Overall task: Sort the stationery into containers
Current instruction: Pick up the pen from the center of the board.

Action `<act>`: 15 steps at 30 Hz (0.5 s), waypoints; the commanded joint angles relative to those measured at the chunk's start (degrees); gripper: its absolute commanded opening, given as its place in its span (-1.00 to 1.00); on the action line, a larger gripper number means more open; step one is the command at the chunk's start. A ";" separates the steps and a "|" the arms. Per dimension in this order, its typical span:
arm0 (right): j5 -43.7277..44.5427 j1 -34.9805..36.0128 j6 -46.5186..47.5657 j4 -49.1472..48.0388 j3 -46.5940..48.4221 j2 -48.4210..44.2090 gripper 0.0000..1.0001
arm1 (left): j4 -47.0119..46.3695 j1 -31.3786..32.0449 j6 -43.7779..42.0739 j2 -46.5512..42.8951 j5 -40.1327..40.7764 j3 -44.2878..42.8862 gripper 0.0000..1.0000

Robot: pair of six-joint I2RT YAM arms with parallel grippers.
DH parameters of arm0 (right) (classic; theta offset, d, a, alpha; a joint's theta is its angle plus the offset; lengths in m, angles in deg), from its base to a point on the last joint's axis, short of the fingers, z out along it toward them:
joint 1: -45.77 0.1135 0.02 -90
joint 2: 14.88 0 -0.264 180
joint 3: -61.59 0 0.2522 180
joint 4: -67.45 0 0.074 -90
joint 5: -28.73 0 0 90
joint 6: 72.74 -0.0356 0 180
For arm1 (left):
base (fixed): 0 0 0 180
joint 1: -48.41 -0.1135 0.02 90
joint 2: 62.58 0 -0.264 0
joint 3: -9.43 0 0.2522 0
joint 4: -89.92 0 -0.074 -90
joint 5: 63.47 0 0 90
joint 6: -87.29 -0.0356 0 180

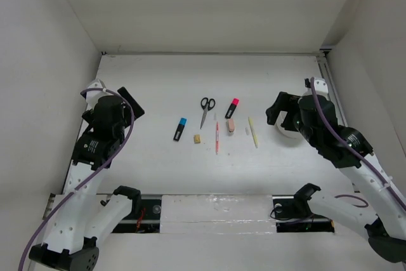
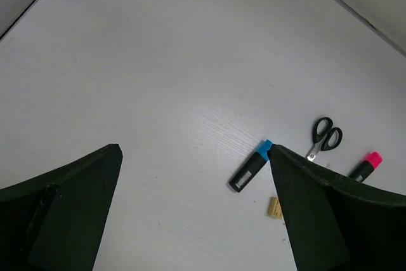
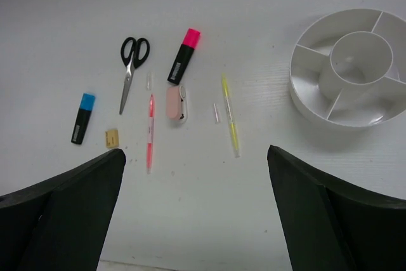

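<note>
The stationery lies in a loose row mid-table: black-handled scissors [image 1: 207, 109], a blue-capped marker [image 1: 180, 129], a pink-capped marker [image 1: 232, 108], a thin red pen [image 1: 217, 138], a pale yellow stick [image 1: 253, 132], a tan eraser [image 1: 197, 138] and a pink stapler [image 1: 231, 125]. The round white divided tub [image 3: 303, 107] stands right of them, largely hidden under my right arm in the top view. My left gripper [image 2: 195, 150] hovers open at the left, the blue-capped marker [image 2: 250, 166] beside its right finger. My right gripper [image 3: 195, 152] is open above the table, to the right of the yellow stick [image 3: 229, 118].
Two short clear tube pieces [image 3: 216, 113] lie among the pens. White walls enclose the table on the left, back and right. A rail runs along the near edge between the arm bases [image 1: 216, 211].
</note>
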 commanded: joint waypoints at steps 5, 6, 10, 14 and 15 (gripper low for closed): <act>-1.89 -0.53 1.38 -0.95 -0.18 1.80 1.00 | -1.78 0.18 0.27 -0.32 0.10 0.42 1.00; -2.86 -0.53 1.38 -1.57 -0.88 1.81 1.00 | -1.78 0.18 0.27 -0.32 0.10 0.42 1.00; -9.98 -1.75 2.52 -5.35 -4.12 6.01 1.00 | -1.78 0.18 1.06 0.73 -0.68 0.42 1.00; -12.63 -3.51 -0.20 -8.78 -5.89 15.05 0.98 | -3.01 0.18 1.59 2.75 -2.96 -0.64 1.00; -12.63 -3.52 -0.72 -9.31 -5.90 16.56 0.95 | -3.71 0.18 1.59 3.36 -4.11 -0.64 1.00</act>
